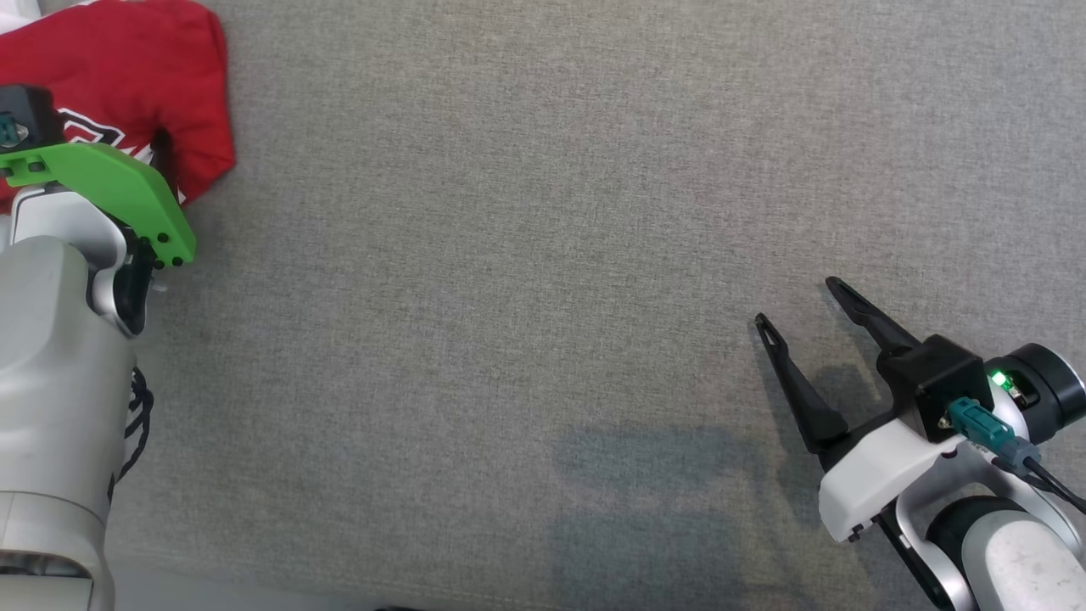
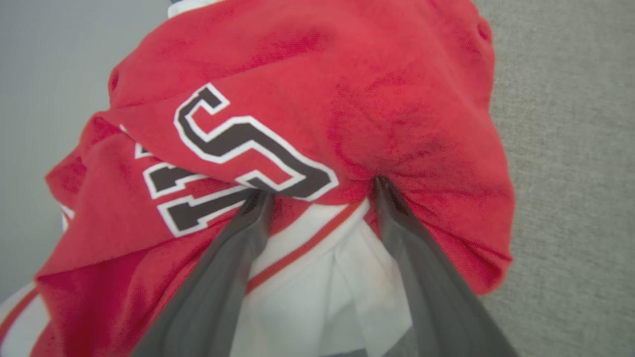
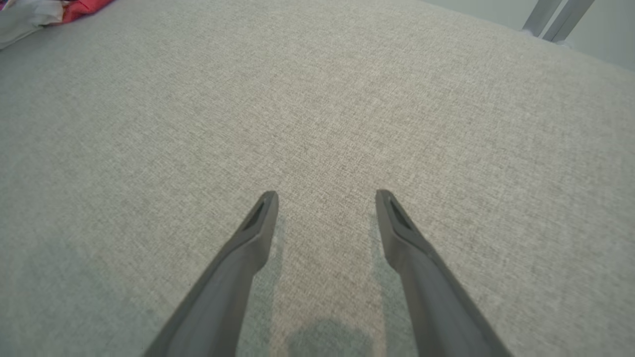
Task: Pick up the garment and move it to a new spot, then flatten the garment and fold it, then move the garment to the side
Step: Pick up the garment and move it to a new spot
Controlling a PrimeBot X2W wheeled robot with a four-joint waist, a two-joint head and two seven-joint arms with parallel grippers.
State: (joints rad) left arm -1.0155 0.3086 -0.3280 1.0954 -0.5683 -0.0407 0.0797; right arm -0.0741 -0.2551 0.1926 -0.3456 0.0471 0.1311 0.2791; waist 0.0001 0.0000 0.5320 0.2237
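The garment [image 1: 127, 59] is a red jersey with white trim and dark white-edged lettering, crumpled at the far left corner of the grey surface. In the left wrist view the garment [image 2: 407, 99] bulges over my left gripper [image 2: 320, 187]. That gripper is open, with its fingertips [image 2: 260, 198] pushed into the red folds and white cloth lying between the fingers. In the head view the left forearm and a green wrist plate [image 1: 119, 191] partly cover those fingers. My right gripper [image 1: 799, 303] is open at the lower right, far from the jersey. Beyond my right gripper [image 3: 326, 195], a red corner of the garment [image 3: 84, 6] peeks in.
A grey woven surface [image 1: 543, 255] stretches across the middle and right. Its near edge [image 1: 339, 594] runs along the bottom of the head view. Two metal legs [image 3: 555, 17] stand beyond the far edge in the right wrist view.
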